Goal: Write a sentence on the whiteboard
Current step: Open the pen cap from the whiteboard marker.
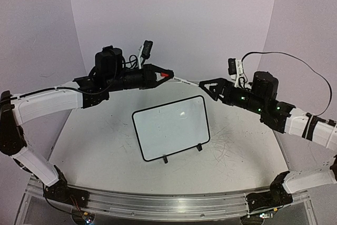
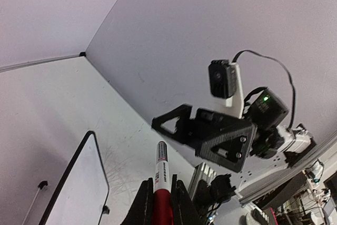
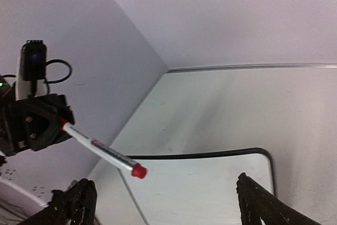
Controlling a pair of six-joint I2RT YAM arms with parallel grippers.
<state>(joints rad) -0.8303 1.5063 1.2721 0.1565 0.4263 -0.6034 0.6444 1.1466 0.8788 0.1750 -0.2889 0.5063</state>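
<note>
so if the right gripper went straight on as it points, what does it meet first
The right gripper would probably meet the red end of the thin white marker pen held out by the left gripper; depth is unclear.

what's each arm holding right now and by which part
The left gripper is shut on the marker at its red end; the right gripper is open, holding nothing.

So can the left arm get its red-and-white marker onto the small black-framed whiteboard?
Probably yes: left gripper shut on the marker, whiteboard sits unobstructed between the arms, right gripper open beside the tip.
</note>
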